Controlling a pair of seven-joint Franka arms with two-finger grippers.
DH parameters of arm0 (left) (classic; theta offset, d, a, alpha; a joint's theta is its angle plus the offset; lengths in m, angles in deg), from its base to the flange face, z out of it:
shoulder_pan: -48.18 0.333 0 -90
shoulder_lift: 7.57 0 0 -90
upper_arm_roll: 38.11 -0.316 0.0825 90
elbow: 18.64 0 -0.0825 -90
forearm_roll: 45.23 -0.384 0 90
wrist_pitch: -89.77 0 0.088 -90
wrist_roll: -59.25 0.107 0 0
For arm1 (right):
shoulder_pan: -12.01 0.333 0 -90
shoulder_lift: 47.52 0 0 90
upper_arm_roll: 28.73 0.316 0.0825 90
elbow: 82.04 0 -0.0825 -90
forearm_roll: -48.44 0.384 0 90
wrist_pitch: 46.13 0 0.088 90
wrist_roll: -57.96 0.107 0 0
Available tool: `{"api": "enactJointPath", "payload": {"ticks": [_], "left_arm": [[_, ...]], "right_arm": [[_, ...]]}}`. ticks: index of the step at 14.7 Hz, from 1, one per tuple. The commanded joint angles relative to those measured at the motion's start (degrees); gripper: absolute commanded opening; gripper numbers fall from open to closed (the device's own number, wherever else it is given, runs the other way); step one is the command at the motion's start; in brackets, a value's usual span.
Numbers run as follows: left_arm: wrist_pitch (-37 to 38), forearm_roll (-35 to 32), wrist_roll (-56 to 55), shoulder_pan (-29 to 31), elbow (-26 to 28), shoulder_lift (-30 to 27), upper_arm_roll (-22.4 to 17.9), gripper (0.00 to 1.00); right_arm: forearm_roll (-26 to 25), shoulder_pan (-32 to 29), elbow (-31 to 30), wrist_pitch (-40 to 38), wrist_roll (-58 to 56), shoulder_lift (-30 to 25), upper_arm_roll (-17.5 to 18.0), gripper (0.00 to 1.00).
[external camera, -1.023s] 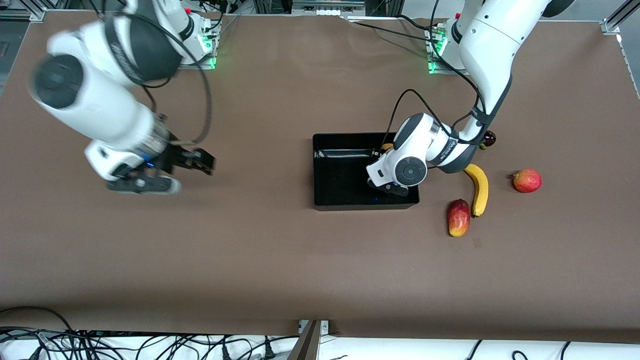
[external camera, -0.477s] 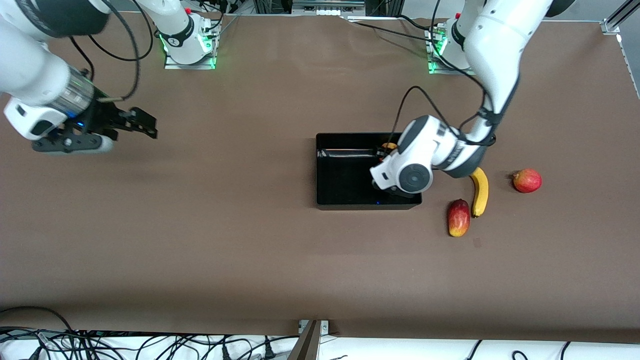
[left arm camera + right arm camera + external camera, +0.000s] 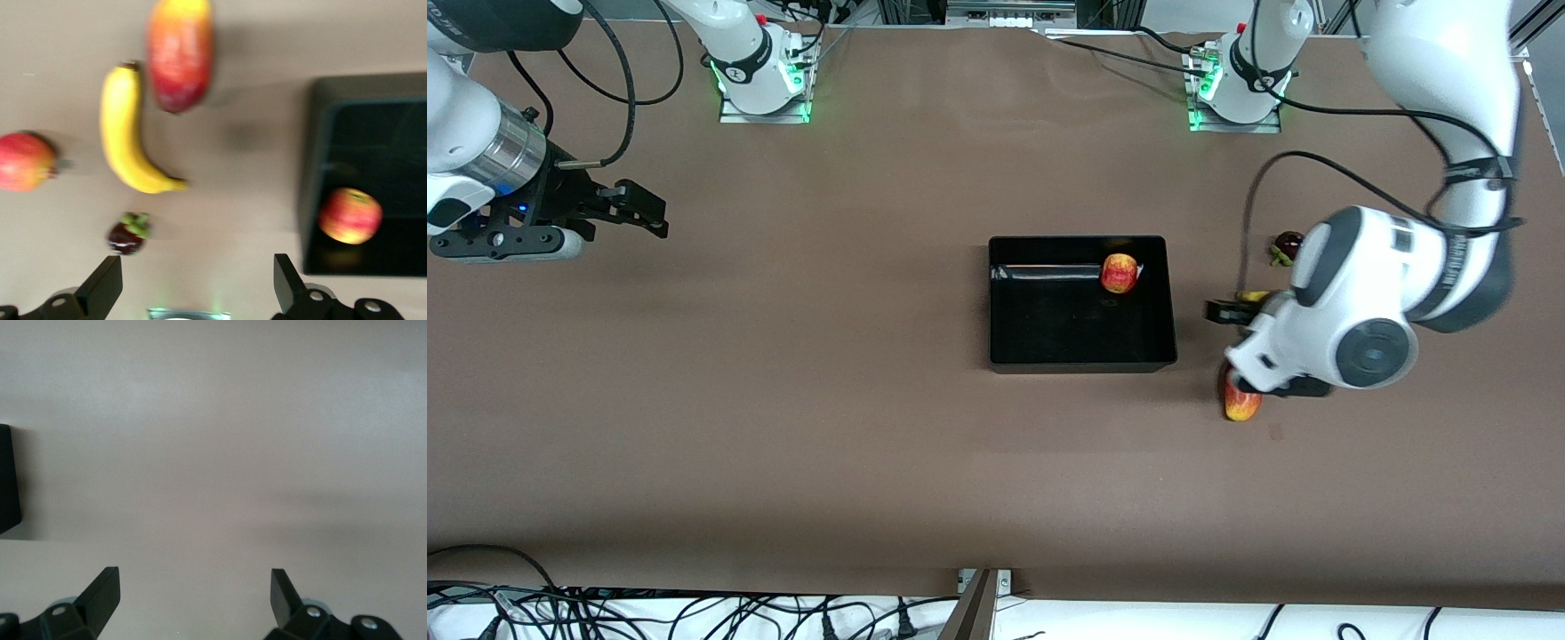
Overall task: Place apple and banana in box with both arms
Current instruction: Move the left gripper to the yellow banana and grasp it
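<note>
Both grippers gape empty: left gripper [image 3: 193, 287] over the curved yellow banana [image 3: 130, 133] (beside the black tray [image 3: 1082, 360] holding the small red-yellow apple [image 3: 1120, 273]); right gripper [image 3: 193, 600] waits above bare table.

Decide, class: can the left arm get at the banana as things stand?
Probably yes. The left gripper, open and empty, is above the banana, which lies bare on the table; the mango beside it might crowd one finger.

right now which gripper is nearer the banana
Left. The left gripper hangs open over the table by the banana, between it and the box. The right gripper waits open over bare table toward the right arm's end, well away.
</note>
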Motion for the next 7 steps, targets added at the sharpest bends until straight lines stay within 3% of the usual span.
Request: {"api": "enactJointPath", "payload": {"ticks": [1, 7], "left_arm": [[-2.1, -2.5, 7.5, 4.1, 0.4, 1.8, 0.5, 1.00], [-28.1, -3.7, 18.8, 12.1, 21.1, 0.3, 0.4, 1.00]], "right_arm": [[-1.6, -1.4, 1.8, -2.3, -0.1, -0.8, 1.3, 1.00], [-2.2, -1.5, 2.7, -2.4, -0.3, -0.2, 1.0, 1.00]]}}
